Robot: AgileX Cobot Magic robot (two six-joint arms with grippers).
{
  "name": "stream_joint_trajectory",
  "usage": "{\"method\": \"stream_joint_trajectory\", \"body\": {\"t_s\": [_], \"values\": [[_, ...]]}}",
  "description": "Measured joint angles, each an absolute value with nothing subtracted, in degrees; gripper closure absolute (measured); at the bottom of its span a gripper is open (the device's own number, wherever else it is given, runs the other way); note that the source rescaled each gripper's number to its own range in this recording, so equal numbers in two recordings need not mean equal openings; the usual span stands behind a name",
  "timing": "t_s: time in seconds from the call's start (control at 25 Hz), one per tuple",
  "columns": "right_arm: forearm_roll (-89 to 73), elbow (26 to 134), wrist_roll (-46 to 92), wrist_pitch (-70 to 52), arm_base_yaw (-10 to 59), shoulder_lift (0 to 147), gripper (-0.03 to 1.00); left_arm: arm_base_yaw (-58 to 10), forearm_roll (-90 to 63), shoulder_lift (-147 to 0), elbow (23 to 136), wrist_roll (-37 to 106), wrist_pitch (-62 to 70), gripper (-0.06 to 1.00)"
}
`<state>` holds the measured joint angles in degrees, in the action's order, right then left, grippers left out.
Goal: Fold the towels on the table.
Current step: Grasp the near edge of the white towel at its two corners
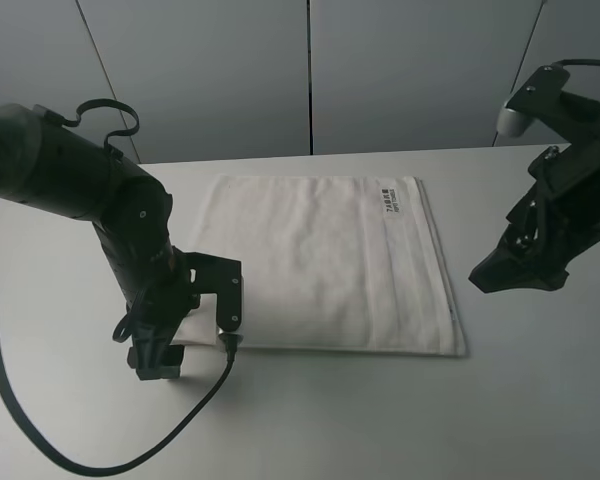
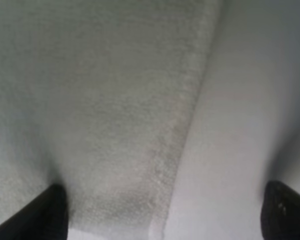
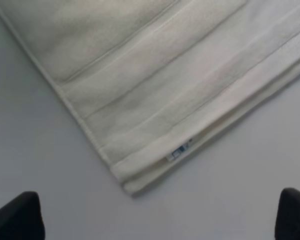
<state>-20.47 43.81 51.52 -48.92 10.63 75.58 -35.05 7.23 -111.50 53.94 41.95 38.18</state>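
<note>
White table, left gripper down at towel corner, seemingly spread

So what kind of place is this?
Probably a robotics lab bench, not a home: plain white table, grey panel wall, left arm and right arm flanking one towel.

We read this as a robotics lab: bare white tabletop, plain grey wall panels, left arm, right arm, loose cable.
</note>
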Motion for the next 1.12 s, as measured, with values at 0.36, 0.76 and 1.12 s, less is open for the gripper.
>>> {"method": "stream_joint_trajectory", "body": {"t_s": [0.36, 0.76, 1.12], "values": [[-19.95, 43.81, 59.29, -50.80, 15.74, 84.49, -0.03, -35.05, 7.34, -111.50, 53.94, 41.95, 37.68, -0.05], [-14.09, 43.85, 66.24, -46.90, 24.23, 92.03, -0.03, -35.05, 7.23, -111.50, 53.94, 41.83, 36.84, -0.05], [-8.39, 43.94, 67.35, -41.23, 24.47, 97.86, -0.03, -35.05, 7.23, -111.50, 53.94, 41.73, 36.61, -0.05]]}}
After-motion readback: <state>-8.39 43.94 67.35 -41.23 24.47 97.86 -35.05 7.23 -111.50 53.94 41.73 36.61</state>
